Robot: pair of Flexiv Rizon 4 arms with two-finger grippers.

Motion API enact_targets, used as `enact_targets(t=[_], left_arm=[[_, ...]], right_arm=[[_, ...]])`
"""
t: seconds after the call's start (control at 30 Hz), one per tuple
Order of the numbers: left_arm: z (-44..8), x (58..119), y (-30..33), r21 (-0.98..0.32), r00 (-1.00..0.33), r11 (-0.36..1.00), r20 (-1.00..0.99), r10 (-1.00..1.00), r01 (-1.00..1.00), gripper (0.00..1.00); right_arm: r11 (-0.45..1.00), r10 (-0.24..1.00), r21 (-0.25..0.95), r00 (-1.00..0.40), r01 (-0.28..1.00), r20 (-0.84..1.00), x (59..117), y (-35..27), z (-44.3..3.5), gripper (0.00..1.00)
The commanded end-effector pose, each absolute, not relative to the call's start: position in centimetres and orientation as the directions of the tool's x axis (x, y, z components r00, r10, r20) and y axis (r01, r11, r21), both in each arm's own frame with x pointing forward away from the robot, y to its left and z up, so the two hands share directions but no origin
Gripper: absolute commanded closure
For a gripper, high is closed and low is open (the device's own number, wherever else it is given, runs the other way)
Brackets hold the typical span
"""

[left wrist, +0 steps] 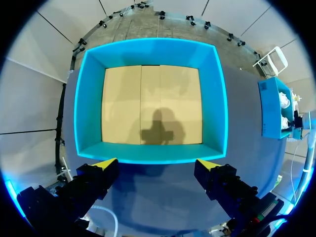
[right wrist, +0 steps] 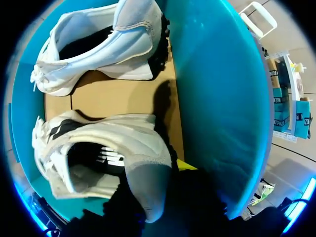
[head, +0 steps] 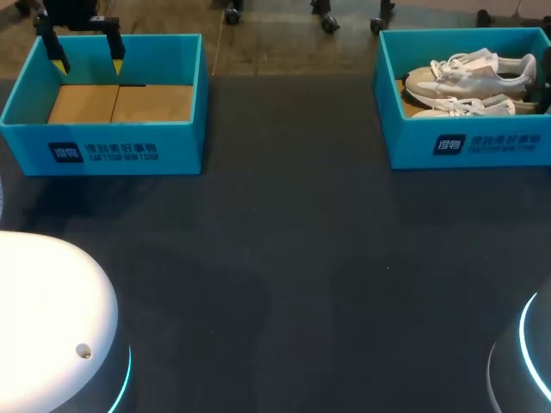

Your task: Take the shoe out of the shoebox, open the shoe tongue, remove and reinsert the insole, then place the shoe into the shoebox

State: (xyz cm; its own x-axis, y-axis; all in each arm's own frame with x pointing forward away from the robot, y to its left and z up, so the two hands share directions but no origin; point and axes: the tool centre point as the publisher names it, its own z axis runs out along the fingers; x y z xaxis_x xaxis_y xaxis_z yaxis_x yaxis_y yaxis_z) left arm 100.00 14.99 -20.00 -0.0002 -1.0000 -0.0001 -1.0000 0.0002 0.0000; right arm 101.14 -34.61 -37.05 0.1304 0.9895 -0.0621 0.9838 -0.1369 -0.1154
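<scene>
Head view: the left gripper point(head: 89, 60) hangs with jaws wide over the left box point(head: 103, 146), while both shoes point(head: 473, 73) lie in the right box point(head: 465, 146), the right gripper point(right wrist: 158, 190) at one heel, its grip impossible to tell.

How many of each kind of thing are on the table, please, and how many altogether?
Blue shoeboxes: 2, the empty left shoebox and the right shoebox holding the shoes.
White shoes: 2, the far shoe and the near shoe.
Total: 4.
</scene>
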Motion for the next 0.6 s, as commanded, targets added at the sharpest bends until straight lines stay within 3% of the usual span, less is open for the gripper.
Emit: enact_targets(t=[0.03, 0.6], left_arm=[[-20.0, 100.0, 15.0, 0.000, 0.000, 0.000, 0.000, -1.000, -1.000, 0.00], [-20.0, 100.0, 15.0, 0.000, 0.000, 0.000, 0.000, -1.000, -1.000, 0.00]], right_arm=[[-0.136, 0.989, -0.095, 0.129, 0.986, -0.077, 100.8, -34.1, -35.9, 1.00], [-0.264, 0.952, 0.032, 0.265, 0.964, -0.154, 103.9, -36.7, -27.9, 1.00]])
